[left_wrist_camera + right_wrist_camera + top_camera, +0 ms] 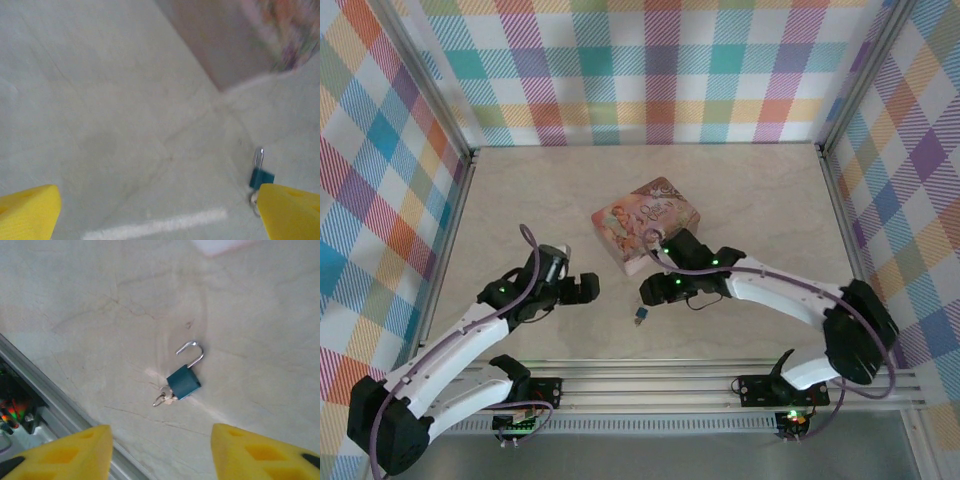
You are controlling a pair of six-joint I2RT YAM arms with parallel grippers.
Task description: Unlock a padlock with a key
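Between the right gripper (160,440) fingers (80,452) nothing but bare table; the yellow fingers are spread wide and grip nothing, hovering above the padlock (184,381). Padlock lies flat on the beige table (750,190), blue body, thin silvery shackle (192,352) swung up with one end free of the body. Small silvery key (162,398) sits at the body's end opposite the shackle, touching it. Left gripper (160,200) also has its jaws wide apart, holding nothing; its wrist view has the padlock (261,177) just beside the right-hand yellow finger (292,210), not touching as far as I can tell. Top view: padlock (640,317) on the table near the front rail (650,380), just below the right gripper (648,292), with the left gripper (585,290) near it on the left. Pink floral tin box (647,222) sits behind the right gripper, apart from the padlock; blurred pink box corner (240,40) also shows in the left wrist view.
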